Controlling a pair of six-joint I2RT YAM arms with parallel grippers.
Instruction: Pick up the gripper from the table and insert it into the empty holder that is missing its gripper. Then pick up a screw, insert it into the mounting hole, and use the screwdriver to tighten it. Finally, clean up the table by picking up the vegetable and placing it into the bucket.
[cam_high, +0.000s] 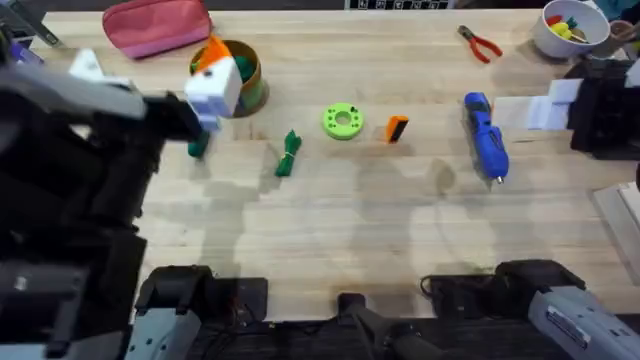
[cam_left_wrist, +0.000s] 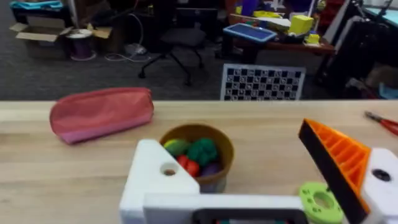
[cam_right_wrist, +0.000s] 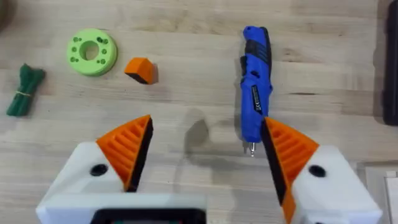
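Observation:
The small orange gripper lies on the table between a green ring and the blue screwdriver. My left gripper is raised and open, close to the bucket. One of its jaw tips is the bare white holder with a mounting hole; the other carries an orange finger. The green vegetable lies left of the ring. My right gripper hovers open near the screwdriver's tip. The screw is out of view.
A pink pouch lies at the back left. Red-handled pliers and a white bowl are at the back right. A black fixture stands at the right edge. The left arm looms large over the left side.

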